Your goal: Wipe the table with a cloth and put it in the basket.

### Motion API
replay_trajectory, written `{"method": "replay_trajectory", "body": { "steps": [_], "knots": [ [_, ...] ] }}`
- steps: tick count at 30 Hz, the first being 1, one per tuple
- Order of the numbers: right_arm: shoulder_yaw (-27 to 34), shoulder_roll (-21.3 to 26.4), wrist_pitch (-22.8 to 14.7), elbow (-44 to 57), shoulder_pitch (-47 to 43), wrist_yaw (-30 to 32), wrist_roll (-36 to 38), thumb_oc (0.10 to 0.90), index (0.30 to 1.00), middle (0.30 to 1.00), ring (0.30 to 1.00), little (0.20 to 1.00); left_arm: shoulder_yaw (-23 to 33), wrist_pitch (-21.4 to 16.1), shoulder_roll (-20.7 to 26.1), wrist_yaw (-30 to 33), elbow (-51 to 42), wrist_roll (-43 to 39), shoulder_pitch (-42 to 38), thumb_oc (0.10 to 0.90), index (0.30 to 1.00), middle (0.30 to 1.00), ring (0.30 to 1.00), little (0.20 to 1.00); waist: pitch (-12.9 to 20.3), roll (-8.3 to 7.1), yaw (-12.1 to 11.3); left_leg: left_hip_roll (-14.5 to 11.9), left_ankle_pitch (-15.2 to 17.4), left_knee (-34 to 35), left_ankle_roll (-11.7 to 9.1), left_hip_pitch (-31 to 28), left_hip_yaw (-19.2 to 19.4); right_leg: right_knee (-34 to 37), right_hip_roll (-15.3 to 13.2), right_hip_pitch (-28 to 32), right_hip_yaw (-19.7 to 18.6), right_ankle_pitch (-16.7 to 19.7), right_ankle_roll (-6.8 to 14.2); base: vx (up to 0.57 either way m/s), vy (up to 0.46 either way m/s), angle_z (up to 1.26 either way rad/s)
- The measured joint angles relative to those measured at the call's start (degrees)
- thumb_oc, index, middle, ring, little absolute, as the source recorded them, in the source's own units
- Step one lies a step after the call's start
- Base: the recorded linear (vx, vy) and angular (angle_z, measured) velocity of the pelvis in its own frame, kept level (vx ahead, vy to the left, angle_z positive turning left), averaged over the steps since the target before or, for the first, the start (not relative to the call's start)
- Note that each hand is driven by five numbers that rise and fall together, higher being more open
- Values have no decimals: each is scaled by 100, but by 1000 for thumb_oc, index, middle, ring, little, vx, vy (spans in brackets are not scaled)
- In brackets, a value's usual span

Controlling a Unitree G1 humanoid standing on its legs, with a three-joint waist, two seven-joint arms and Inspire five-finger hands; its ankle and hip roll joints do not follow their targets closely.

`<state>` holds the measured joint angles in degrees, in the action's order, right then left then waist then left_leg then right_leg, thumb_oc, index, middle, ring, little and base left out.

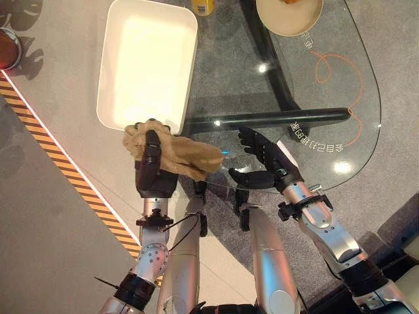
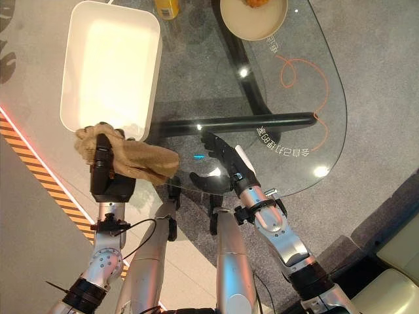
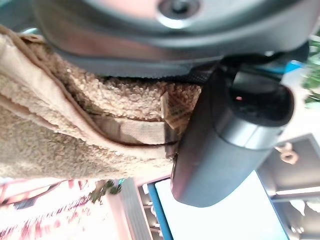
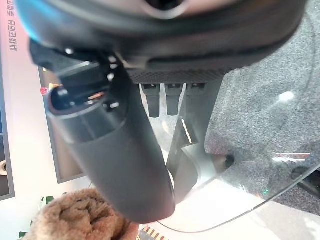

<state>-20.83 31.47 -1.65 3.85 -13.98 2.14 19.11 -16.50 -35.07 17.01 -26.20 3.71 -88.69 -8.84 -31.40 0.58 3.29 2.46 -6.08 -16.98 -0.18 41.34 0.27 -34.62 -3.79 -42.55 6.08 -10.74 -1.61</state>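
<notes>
Cloth (image 1: 177,154), tan fleece, is pinched in left hand (image 1: 150,163): fingers curled round it, thumb pressed on the pile per left wrist view (image 3: 100,130). It hangs at approx 6 o'clock of the cream basket (image 1: 147,62), bunched end touching or overlapping the near rim, loose tail trailing toward 3 o'clock over the glass bench (image 1: 340,111) edge. Not in the basket yet.

Right hand (image 1: 262,160) sits at approx 3 o'clock of the cloth, near but apart, over the near bench edge; fingers spread and relaxed, holding nothing. Idle.

Step in hand, by my reading: wiping looks done, drop-off underway. To do well:
- carry left hand toward 12 o'clock until whole cloth, incl. tail, is over the basket interior, not just the rim;
- lift enough that the tail clears the rim, else it may drape outside;
- release only once centred; fleece is limp and may cling to fingers, so open fully.
- keep right hand parked, clear of the path.

Hidden / unclear:
- basket's depth hard to judge, interior glares.
- bowl (image 1: 288,16) and yellow item (image 1: 203,6) at 12–1 o'clock are cropped; contents unreadable.
- cannot tell whether cloth rests on rim or hangs just above.
- left fingertips buried in cloth.
</notes>
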Motion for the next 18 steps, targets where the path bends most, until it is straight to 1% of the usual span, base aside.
{"method": "replay_trajectory", "body": {
  "steps": [2,4,6,7,8,9,12,15,16,18],
  "knots": [
    [13,-12,85,0,85,-99,11,800,900,900,900,900,184,-222,45,426,-52,413,6,100,300,300,300,200,0,0,-4,2,0,1,0,2,5,-2,-2,-11,-11,-1,0,22,43,-2],
    [16,-24,210,-5,187,-219,11,800,900,900,900,900,331,-470,140,1021,-113,909,12,100,300,300,300,200,0,1,-6,5,4,2,4,23,12,-8,-4,-40,-21,-2,2,25,60,-1],
    [13,-28,328,-22,250,-345,11,800,900,900,900,900,479,-579,243,1702,-162,1539,2,100,300,300,300,200,0,1,-6,6,25,-4,34,71,15,-17,-9,-95,-23,-3,-1,25,58,0],
    [13,-28,366,-31,266,-381,11,800,900,900,900,900,508,-604,267,1881,-162,1692,-7,100,300,300,300,200,0,2,-7,7,25,-6,34,82,18,-24,-10,-109,-26,-3,-1,19,50,-1],
    [7,-29,391,-84,286,-459,11,800,900,900,900,900,559,-640,309,2313,-162,2067,-19,100,300,300,300,200,0,2,-9,8,25,-6,34,90,20,-26,-11,-120,-30,-2,-1,21,71,-1],
    [1,-28,450,-137,289,-506,11,800,900,900,900,900,606,-641,379,2712,-162,2424,-22,100,300,300,300,200,0,2,-9,8,24,-6,33,92,27,-28,-11,-126,-36,-2,-1,21,74,-2],
    [4,-14,503,-198,277,-579,20,800,900,900,900,900,687,-644,461,3527,-163,3321,-95,100,300,300,300,200,0,4,-19,12,7,-7,7,112,49,-40,-15,-165,-57,-2,0,17,73,-2],
    [-15,19,581,-281,210,-655,114,800,900,900,900,900,713,-634,634,4524,-162,4512,-272,100,300,300,300,200,0,7,-26,18,6,-32,7,188,60,-127,-21,-255,-72,-2,0,11,89,-1],
    [-64,41,641,-313,148,-697,115,800,900,900,900,900,729,-607,703,4841,-162,4880,-348,100,300,300,300,200,0,7,-26,18,6,-36,7,206,74,-141,-20,-291,-89,-2,0,6,80,-4],
    [-168,53,810,-464,-22,-785,114,800,900,900,900,900,822,-421,782,5476,-160,5649,-493,100,300,300,300,200,0,9,-20,16,6,-45,7,206,93,-166,-15,-307,-120,-2,-1,4,69,-5]
  ]
}}
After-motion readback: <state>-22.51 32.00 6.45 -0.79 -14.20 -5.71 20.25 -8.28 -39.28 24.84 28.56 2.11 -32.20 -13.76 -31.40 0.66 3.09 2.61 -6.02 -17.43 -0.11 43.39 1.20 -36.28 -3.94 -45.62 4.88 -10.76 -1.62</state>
